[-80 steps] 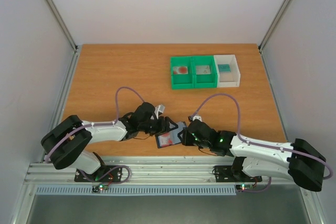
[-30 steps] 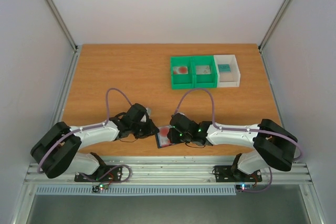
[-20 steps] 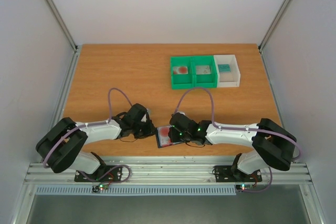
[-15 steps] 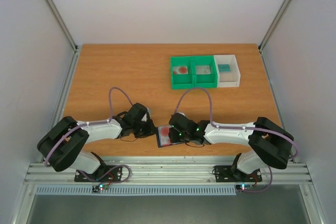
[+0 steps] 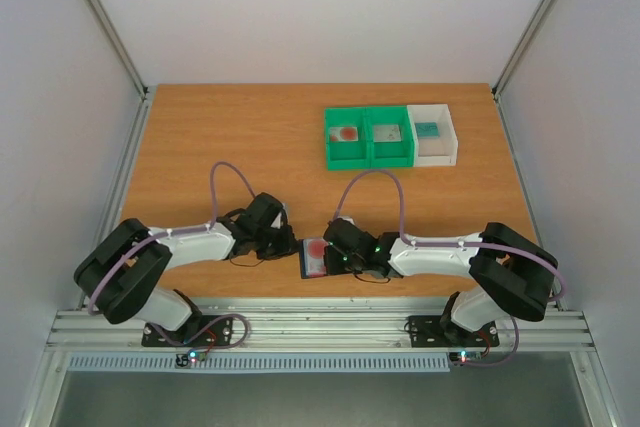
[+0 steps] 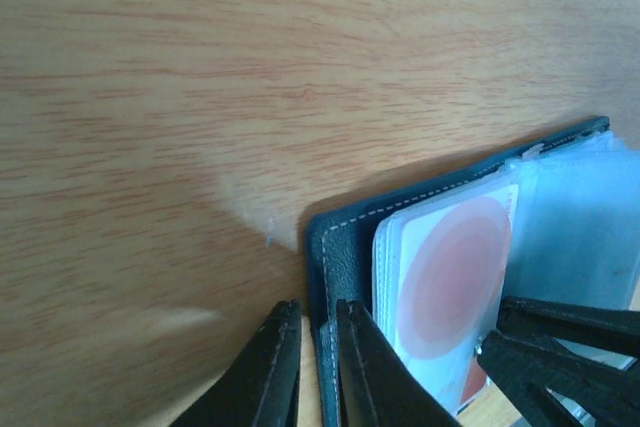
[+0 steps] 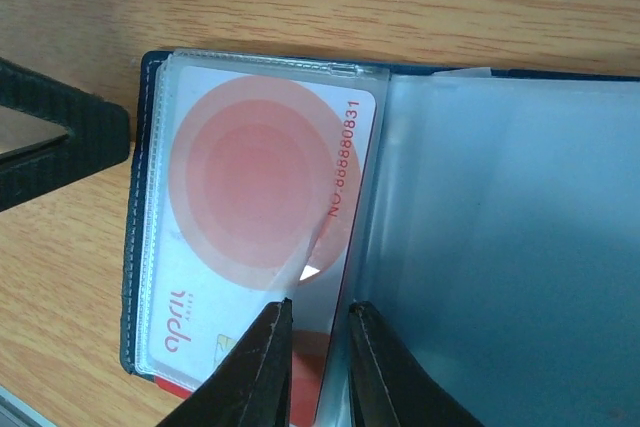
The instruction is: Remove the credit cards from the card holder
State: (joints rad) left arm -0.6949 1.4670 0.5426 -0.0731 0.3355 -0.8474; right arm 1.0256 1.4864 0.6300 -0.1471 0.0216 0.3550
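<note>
The dark navy card holder (image 5: pixel 315 258) lies open near the table's front edge, between both grippers. My left gripper (image 5: pixel 291 245) is slightly open at its stitched left edge (image 6: pixel 326 277); in the left wrist view the gripper (image 6: pixel 315 322) straddles that edge. A white credit card with a red disc (image 7: pixel 265 207) sits in a clear sleeve on the holder's left half (image 7: pixel 150 87). My right gripper (image 7: pixel 318 322) is slightly open over that card's right edge, at the fold beside the pale grey-blue inner panel (image 7: pixel 500 247). In the top view the right gripper (image 5: pixel 331 253) is over the holder.
Two green bins (image 5: pixel 347 152) (image 5: pixel 390 154) and a white bin (image 5: pixel 446 137) stand side by side at the back right, each with a card in it. The table's front edge and the metal rail (image 5: pixel 320 322) run just below the holder.
The right arm swung left and its gripper came down onto the card in the holder. The left gripper came down and nearly closed at the holder's left edge. The holder now lies straighter.
</note>
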